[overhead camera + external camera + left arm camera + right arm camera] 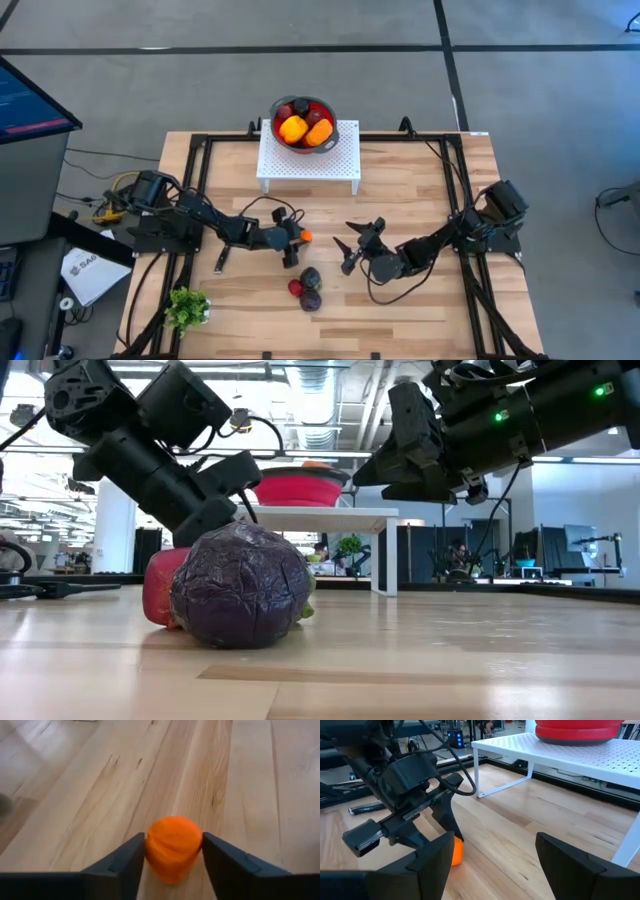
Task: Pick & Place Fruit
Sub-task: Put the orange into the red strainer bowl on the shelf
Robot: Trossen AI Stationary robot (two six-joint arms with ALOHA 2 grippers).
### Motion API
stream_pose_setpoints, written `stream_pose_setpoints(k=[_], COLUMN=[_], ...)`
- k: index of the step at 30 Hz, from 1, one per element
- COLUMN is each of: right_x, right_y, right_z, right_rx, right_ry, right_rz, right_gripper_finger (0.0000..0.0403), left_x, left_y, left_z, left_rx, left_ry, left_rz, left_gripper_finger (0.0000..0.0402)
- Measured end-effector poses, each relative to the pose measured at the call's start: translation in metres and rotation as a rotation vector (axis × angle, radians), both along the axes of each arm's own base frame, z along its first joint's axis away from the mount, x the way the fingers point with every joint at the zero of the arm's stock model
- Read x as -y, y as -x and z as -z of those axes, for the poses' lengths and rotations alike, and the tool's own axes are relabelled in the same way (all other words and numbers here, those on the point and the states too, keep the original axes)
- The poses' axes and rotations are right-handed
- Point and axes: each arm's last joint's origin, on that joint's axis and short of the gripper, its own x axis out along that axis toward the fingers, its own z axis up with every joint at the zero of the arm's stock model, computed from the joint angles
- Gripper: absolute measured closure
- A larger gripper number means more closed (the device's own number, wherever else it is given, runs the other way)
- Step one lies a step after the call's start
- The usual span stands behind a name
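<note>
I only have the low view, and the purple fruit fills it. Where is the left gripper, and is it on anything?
Observer: The left gripper is closing around a small orange fruit on the table, a finger on each side.
Operator: And the right one?
Observer: The right gripper is open and empty, a little way off, facing the left.
Operator: Anything in the red bowl?
Observer: Yes, yellow, orange and dark fruits; it sits on the white stand.

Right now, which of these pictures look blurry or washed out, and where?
Left wrist view: the orange fruit is fairly crisp, the far tabletop soft. Low view: the purple fruit is sharp, and bright ceiling lights wash out the room behind. High view: evenly lit, with the bowl clear. Right wrist view: that arm's own near fingers are blurred.
</note>
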Motion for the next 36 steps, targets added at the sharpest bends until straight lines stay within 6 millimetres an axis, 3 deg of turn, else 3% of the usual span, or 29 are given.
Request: stream_pose_setpoints(k=[4,8,11,17,22,26,31,36], right_x=[0.0,0.0,0.0,0.0,0.005,0.009,0.011,0.01], right_y=[0.0,0.0,0.0,0.0,-0.002,-0.004,-0.006,-0.006], right_z=[0.0,0.0,0.0,0.0,0.0,-0.002,-0.003,-0.003], right_rx=[0.0,0.0,0.0,0.0,0.006,0.019,0.028,0.03], right_ry=[0.0,0.0,0.0,0.0,-0.003,-0.009,-0.018,-0.027], right_rz=[0.0,0.0,0.0,0.001,0.015,0.029,0.029,0.013], right_gripper_finger=[0.0129,0.0129,0.0129,0.0129,0.0129,0.0129,0.0129,0.0129], left_x=[0.0,0.002,0.005,-0.006,-0.043,-0.086,-0.141,-0.185], left_y=[0.0,0.001,0.004,0.027,0.038,0.033,0.023,0.014], left_z=[0.0,-0.011,-0.04,-0.124,-0.189,-0.219,-0.223,-0.208], left_rx=[-0.001,0.033,0.134,0.442,0.597,0.612,0.59,0.543], left_ry=[-0.001,0.004,0.007,-0.021,-0.222,-0.334,-0.352,-0.316], left_rz=[0.001,0.012,0.038,0.022,-0.084,-0.237,-0.335,-0.392], left_gripper_finger=[0.027,0.0279,0.0265,0.0258,0.0264,0.0261,0.0253,0.0246])
